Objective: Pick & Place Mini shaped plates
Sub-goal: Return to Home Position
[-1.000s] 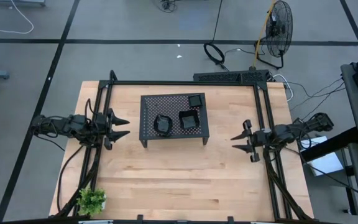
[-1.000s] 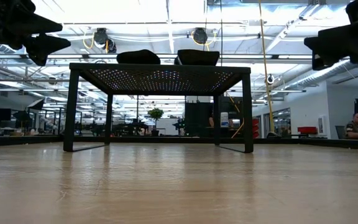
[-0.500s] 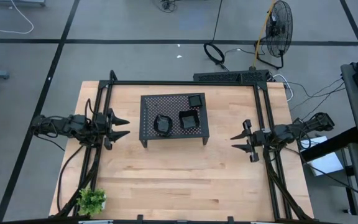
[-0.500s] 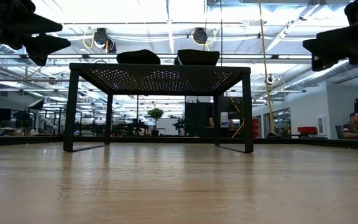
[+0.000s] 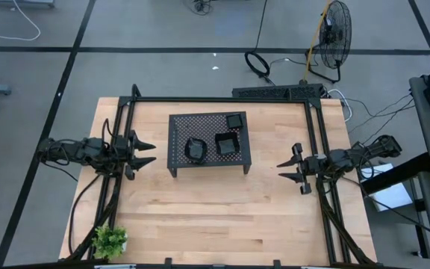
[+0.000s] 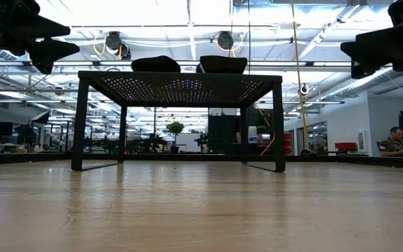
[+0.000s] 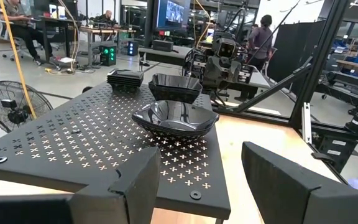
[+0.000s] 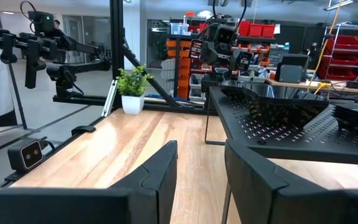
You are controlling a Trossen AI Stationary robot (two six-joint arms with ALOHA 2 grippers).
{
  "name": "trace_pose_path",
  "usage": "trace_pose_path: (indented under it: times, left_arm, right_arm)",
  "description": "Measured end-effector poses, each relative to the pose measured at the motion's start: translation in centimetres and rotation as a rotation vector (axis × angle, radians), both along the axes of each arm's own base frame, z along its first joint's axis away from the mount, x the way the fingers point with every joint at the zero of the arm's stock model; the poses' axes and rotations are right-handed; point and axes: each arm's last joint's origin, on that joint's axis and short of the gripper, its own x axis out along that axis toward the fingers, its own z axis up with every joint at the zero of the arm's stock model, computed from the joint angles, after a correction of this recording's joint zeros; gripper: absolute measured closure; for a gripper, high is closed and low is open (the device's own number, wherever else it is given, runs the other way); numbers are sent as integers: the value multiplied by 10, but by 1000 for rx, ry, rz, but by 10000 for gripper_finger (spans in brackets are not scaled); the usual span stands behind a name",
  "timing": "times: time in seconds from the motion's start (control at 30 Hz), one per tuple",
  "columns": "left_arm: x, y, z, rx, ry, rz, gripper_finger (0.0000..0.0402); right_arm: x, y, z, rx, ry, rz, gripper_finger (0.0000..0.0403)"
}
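Observation:
Three lots of glossy black mini plates rest on top of the black perforated rack (image 5: 182, 134) at mid-table: a wavy-edged round dish (image 5: 195, 149) (image 7: 176, 118), a square dish (image 5: 225, 143) (image 7: 174, 86) and a small stack of square ones (image 5: 235, 120) (image 7: 125, 79). My left gripper (image 5: 149, 152) (image 7: 201, 180) hovers open to the left of the rack, pointing at it. My right gripper (image 5: 282, 171) (image 8: 201, 168) hovers open to the right of the rack, fingers pointing toward it. In the low view two dishes (image 6: 156, 64) (image 6: 222, 64) show above the rack top.
A small green plant (image 5: 110, 240) (image 8: 132, 87) stands at the table's near left corner. A black frame (image 5: 222, 99) runs along the far, left and right sides of the table. Bare wood (image 5: 215, 217) lies in front of the rack. People sit in the room beyond.

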Motion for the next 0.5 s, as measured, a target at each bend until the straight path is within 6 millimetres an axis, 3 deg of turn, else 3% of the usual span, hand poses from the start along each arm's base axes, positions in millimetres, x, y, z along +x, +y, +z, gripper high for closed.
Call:
trace_pose_path:
  times: [0.5]
  left_arm:
    - [0,0,0,0,0,0,174]
  right_arm:
    - [0,0,0,2,-5,0,283]
